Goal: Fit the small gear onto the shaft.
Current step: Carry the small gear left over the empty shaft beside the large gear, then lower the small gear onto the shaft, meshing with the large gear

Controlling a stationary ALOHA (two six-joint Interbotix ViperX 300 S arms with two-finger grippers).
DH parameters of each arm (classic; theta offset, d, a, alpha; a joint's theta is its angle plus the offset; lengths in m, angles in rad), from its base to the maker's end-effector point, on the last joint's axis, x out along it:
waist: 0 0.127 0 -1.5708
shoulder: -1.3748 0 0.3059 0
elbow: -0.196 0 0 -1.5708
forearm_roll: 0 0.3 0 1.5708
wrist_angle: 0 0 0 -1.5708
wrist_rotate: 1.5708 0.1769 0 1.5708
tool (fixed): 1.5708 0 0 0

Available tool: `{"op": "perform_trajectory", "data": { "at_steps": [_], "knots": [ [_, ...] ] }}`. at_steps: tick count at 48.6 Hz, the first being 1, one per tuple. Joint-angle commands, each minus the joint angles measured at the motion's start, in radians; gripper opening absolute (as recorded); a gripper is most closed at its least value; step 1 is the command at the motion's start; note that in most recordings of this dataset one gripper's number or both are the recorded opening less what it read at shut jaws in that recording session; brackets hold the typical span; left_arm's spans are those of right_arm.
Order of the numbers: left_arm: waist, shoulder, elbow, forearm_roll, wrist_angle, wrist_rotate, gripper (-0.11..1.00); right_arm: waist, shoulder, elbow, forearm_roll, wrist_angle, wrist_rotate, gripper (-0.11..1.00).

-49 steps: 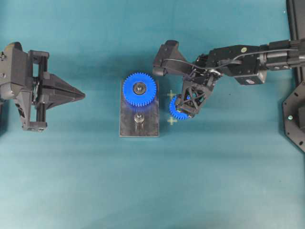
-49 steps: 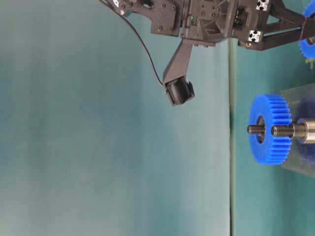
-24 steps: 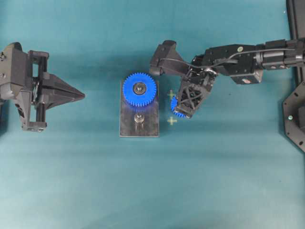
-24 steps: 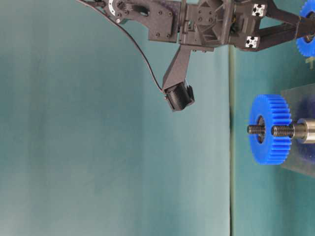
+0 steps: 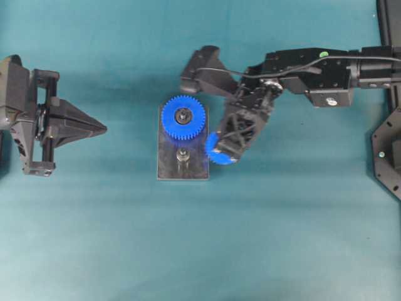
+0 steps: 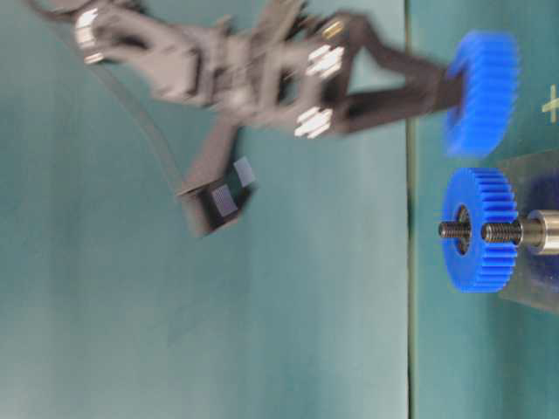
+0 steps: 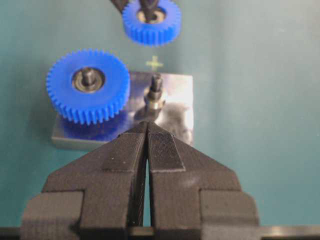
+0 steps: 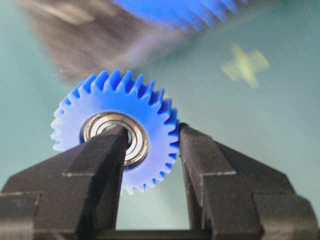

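Observation:
The small gear (image 5: 215,152) hangs above the table just right of the grey plate (image 5: 188,170), held by my right gripper (image 5: 222,149). In the right wrist view one finger sits in the silver hub and the other presses the teeth of the small gear (image 8: 155,117); the right gripper (image 8: 151,131) is shut on it. The shaft (image 5: 183,155) stands bare on the plate, a little left of the held gear. My left gripper (image 5: 103,128) is shut and empty, far left, pointing at the plate. The left wrist view shows the shaft (image 7: 156,92) ahead of it and the small gear (image 7: 151,22) beyond.
The larger blue gear (image 5: 183,117) sits on the plate's other post, close beside the shaft. A yellow cross mark (image 7: 154,62) lies on the teal table right of the plate. Black fixtures (image 5: 388,150) line the right edge.
My right gripper closed on the small gear, lifted it off the table and carried it left toward the plate. The left arm drew back slightly.

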Motion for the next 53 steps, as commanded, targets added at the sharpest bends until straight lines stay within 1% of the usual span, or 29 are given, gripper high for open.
{"op": "perform_trajectory", "data": {
  "at_steps": [1,10,16,27,36,48,53],
  "knots": [
    [-0.003,-0.008,-0.008,0.002,-0.003,-0.003,0.0,0.009,-0.009,-0.069,0.006,0.006,0.011,0.35],
    [-0.003,-0.012,-0.003,0.002,0.002,-0.003,0.0,0.012,0.041,-0.161,0.006,0.026,0.003,0.35],
    [-0.003,-0.015,-0.002,0.002,0.002,-0.002,0.0,0.02,0.084,-0.206,0.006,0.052,-0.005,0.35],
    [-0.003,-0.015,0.005,0.002,0.002,-0.003,0.0,0.028,0.169,-0.285,0.003,0.06,-0.021,0.35],
    [-0.005,-0.021,0.011,0.002,0.002,-0.003,0.0,0.028,0.204,-0.321,0.002,0.067,-0.028,0.35],
    [-0.008,-0.023,0.02,0.002,0.002,-0.005,0.0,0.043,0.23,-0.331,0.0,0.114,-0.028,0.35],
    [-0.009,-0.026,0.023,0.002,0.002,-0.006,0.0,0.046,0.23,-0.331,-0.008,0.129,-0.023,0.35]
  ]
}}
